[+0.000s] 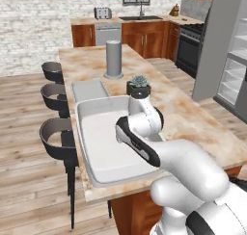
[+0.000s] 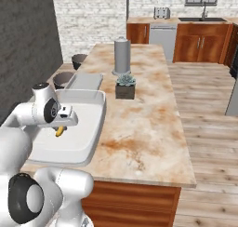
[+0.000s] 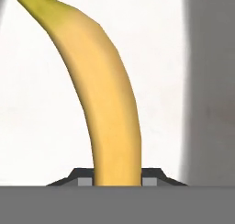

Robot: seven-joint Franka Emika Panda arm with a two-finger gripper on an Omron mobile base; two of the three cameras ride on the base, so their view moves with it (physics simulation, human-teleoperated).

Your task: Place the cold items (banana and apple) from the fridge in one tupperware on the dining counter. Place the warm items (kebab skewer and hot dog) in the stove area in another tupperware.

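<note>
1. Gripper (image 2: 62,123) clamped on the banana (image 3: 103,94), fingers on both sides of the fruit.
2. Banana hangs just over the one tupperware (image 1: 103,169), pale thick-rimmed tray at the near left end of the dining counter (image 2: 139,128).
3. Another tupperware (image 1: 89,89), flat grey tray, lies just beyond it.
4. Small potted plant (image 2: 124,87) and grey cylinder (image 2: 122,56) stand farther along the counter.

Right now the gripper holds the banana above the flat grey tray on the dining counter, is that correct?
Not quite. The gripper does hold the banana, but above the pale thick-rimmed tupperware on the dining counter, not the flat grey tray, which lies behind it. The right base view shows this.
</note>
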